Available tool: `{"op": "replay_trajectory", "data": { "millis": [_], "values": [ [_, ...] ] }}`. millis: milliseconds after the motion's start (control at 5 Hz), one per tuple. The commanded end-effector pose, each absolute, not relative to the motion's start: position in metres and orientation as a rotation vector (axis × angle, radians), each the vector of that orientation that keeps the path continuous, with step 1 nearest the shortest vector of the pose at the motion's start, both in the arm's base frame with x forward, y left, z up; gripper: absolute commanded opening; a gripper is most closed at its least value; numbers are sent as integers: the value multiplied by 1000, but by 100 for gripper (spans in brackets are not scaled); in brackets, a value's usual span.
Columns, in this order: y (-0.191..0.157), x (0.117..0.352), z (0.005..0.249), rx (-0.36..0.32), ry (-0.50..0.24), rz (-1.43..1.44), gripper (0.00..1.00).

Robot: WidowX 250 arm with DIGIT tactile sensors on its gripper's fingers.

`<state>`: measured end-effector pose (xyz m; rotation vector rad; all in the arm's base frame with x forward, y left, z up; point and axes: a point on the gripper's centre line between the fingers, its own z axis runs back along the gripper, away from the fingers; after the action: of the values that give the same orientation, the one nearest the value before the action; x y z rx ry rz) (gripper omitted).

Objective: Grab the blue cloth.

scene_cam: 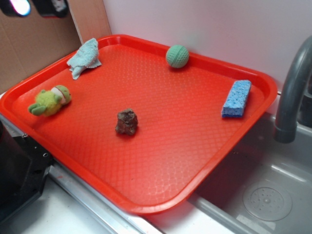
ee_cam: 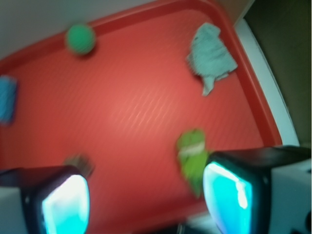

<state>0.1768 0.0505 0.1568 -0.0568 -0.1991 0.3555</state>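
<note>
A red tray [scene_cam: 161, 161] fills most of the exterior view, tilted corner-down toward the bottom of the frame, with a grey sink [scene_cam: 263, 195] at lower right and a dark faucet [scene_cam: 292, 92] curving up the right edge. Cardboard [scene_cam: 34, 44] stands behind the tray at upper left.

The gripper [ee_cam: 146, 200] shows at the top-left corner of the exterior view and in the wrist view, along the bottom of the frame: two black fingers [ee_cam: 234, 190] with glowing cyan pads, spread wide apart, nothing between them. It hangs above the tray, clear of everything on it.

On the tray, the sponge [scene_cam: 236, 98] lies near the right rim. The cloth [scene_cam: 85, 57] sits crumpled in the upper-left corner, close against the rim; in the wrist view it is at upper right [ee_cam: 209, 56]. The plush toy [scene_cam: 50, 101] lies at the left edge, below the cloth and well apart from it. The green ball [scene_cam: 177, 56] rests near the top rim. A small brown lump [scene_cam: 126, 122] sits near the tray's middle.
</note>
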Motion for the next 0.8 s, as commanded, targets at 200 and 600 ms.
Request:
{"op": "replay_trajectory", "data": {
  "millis": [200, 600],
  "values": [
    [100, 188, 136, -52, -277, 561, 100],
    [114, 224, 99, 99, -322, 749, 100]
  ]
}}
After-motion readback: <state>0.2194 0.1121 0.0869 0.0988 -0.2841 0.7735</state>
